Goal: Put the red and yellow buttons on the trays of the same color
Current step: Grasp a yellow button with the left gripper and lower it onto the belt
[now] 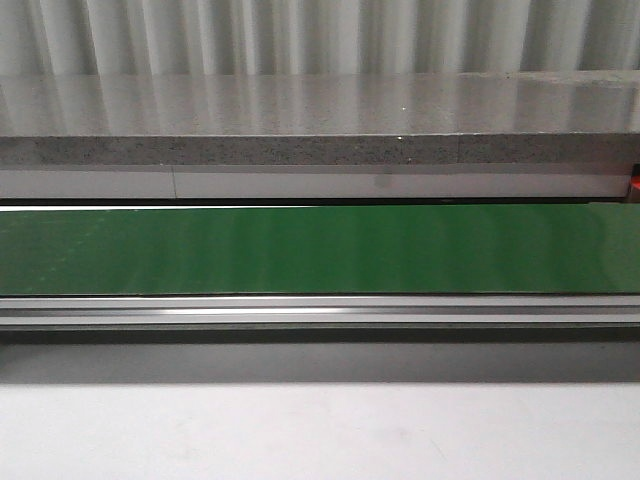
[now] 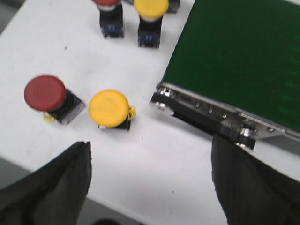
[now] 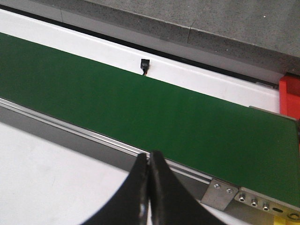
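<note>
1. Green conveyor belt point(image 1: 320, 250) crosses the white table point(image 1: 320, 430); red and yellow trays partly visible at right edge.
2. Left gripper point(image 2: 150, 178) spread wide above yellow button point(image 2: 109, 108), red button point(image 2: 45, 93) just beside.
3. Right gripper point(image 3: 149, 187) pinched closed, empty.
4. Step: pre-grasp. Next: descend, clamp yellow.

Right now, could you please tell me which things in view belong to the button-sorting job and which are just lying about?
Job:
- near red button
- near yellow button
- far red button
- far yellow button
- left claw, open
- right claw, shut, empty

Red and yellow trays partly visible at right edge.

Lying about:
- green belt
- grey ledge
- small black sensor
</note>
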Robot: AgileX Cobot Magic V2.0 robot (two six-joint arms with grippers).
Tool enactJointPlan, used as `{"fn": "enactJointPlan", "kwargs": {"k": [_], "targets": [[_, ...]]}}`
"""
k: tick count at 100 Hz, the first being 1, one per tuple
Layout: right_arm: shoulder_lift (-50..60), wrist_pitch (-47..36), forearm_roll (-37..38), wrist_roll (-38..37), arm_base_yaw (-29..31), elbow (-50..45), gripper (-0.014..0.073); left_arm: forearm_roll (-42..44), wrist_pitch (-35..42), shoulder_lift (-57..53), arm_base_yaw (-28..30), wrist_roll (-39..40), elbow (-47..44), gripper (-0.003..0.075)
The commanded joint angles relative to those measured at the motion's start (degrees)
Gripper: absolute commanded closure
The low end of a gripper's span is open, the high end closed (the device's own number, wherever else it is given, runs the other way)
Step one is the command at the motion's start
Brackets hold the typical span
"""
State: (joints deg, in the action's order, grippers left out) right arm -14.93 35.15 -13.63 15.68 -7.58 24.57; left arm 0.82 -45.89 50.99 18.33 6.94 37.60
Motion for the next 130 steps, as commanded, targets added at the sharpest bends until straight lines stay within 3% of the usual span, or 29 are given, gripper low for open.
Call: {"fn": "enactJointPlan", "kwargs": {"k": [1, 54, 73, 91, 130], "targets": [[-0.5, -3.7, -0.2, 0.6, 0.0, 1.4, 0.066, 0.0, -2.2, 3.4, 1.3, 1.3, 2.7, 0.0209], [-0.5, -3.7, -0.2, 0.6, 0.0, 1.4, 0.066, 1.1, -19.0, 25.1, 6.9, 0.8, 18.5, 0.0209], [-0.5, -3.7, -0.2, 0.6, 0.0, 1.4, 0.066, 1.1, -18.2, 30.8, 7.0, 0.2, 19.7, 0.022], [-0.5, -3.7, -0.2, 0.6, 0.0, 1.4, 0.066, 1.1, -15.7, 34.7, 7.0, 0.2, 20.0, 0.0302], [-0.5, -3.7, -0.2, 0.6, 0.0, 1.4, 0.066, 0.4, -9.0, 41.5, 7.0, 0.0, 20.6, 0.0302]]}}
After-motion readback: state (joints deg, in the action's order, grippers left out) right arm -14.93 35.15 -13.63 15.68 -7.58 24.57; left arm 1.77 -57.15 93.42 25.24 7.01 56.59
